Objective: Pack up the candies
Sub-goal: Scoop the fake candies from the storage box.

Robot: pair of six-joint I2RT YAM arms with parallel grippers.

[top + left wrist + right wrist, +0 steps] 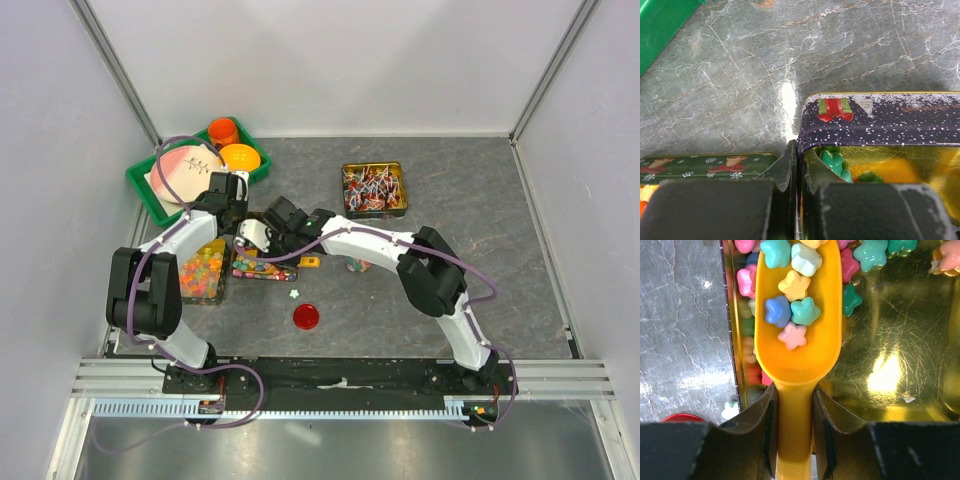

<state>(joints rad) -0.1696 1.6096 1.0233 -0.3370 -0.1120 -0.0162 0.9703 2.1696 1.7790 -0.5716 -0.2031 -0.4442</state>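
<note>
Though the scoop [798,360] is cropped, candies [793,335] show inside.

Candies [803,311] in scoop [800,357], scoop over tin [890,340] (more inside).

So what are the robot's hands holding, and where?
Right gripper: yellow scoop, by its handle. Left gripper: the candy tin, pinched by its wall.
</note>
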